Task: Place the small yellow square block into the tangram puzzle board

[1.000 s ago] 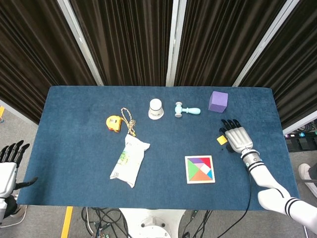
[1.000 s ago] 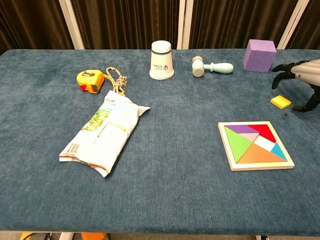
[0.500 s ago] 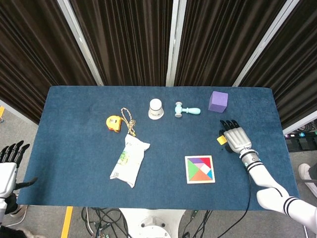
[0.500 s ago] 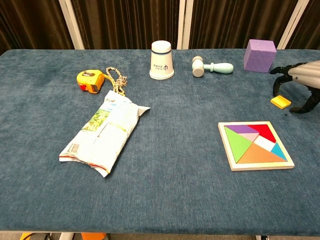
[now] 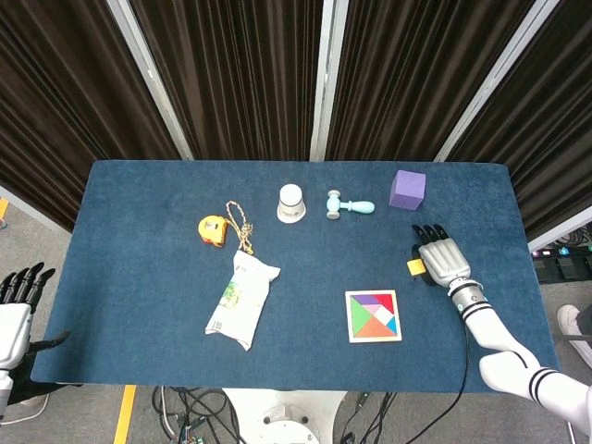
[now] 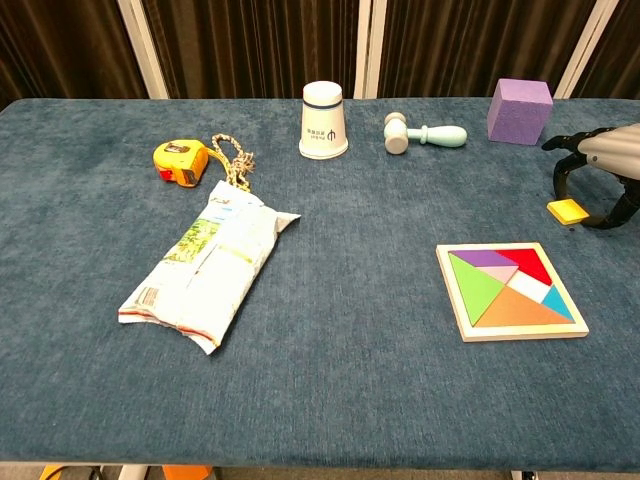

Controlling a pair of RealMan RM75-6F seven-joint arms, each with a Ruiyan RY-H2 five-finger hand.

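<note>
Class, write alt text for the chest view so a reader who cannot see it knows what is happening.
At the right edge of a blue table, the robot's right hand curls around a small yellow block, just beyond a tangram board with one white gap. Further back sit a purple cube, a toy hammer, a paper cup, a tape measure and a snack bag.

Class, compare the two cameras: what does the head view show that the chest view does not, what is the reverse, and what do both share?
Only the head view shows the left hand, open beside the table's edge, and the right forearm. Only the chest view shows the right hand's fingers curled around the small yellow square block and the printing on the white cup. Both show the tangram puzzle board, snack bag, tape measure, toy hammer and purple cube.
</note>
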